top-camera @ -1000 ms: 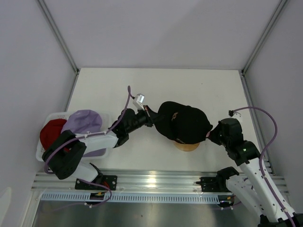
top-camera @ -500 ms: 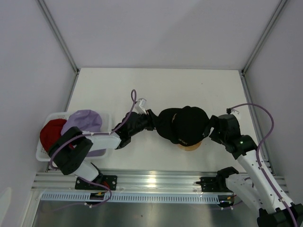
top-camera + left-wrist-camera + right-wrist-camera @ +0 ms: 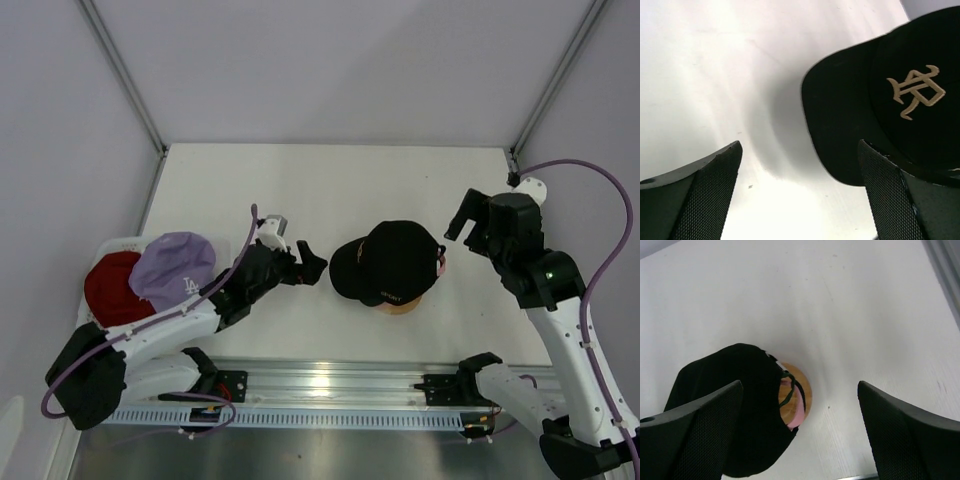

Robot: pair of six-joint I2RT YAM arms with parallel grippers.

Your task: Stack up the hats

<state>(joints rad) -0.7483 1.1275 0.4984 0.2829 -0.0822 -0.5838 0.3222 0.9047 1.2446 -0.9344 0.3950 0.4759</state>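
Observation:
The black hat with a gold emblem [image 3: 388,262] sits on top of the round wooden stand [image 3: 400,306], brim pointing left. A pink hat edge [image 3: 440,263] peeks out beneath it at the right. My left gripper [image 3: 308,263] is open just left of the brim, holding nothing; in the left wrist view the black hat [image 3: 900,100] lies ahead of my left gripper [image 3: 799,165]. My right gripper [image 3: 474,220] is open, up and to the right of the stack. In the right wrist view, my right gripper [image 3: 800,385] looks down on the black hat [image 3: 730,410], stand [image 3: 799,390] and pink edge [image 3: 796,418].
A white mesh basket [image 3: 104,247] at the left table edge holds a lavender hat [image 3: 172,268] and a red hat [image 3: 108,286]. The metal rail [image 3: 320,380] runs along the near edge. Frame posts stand at the back corners.
Both grippers opened and let go of the black hat. The left one drew back to the left and the right one rose to the back right. The hat stays on the stand.

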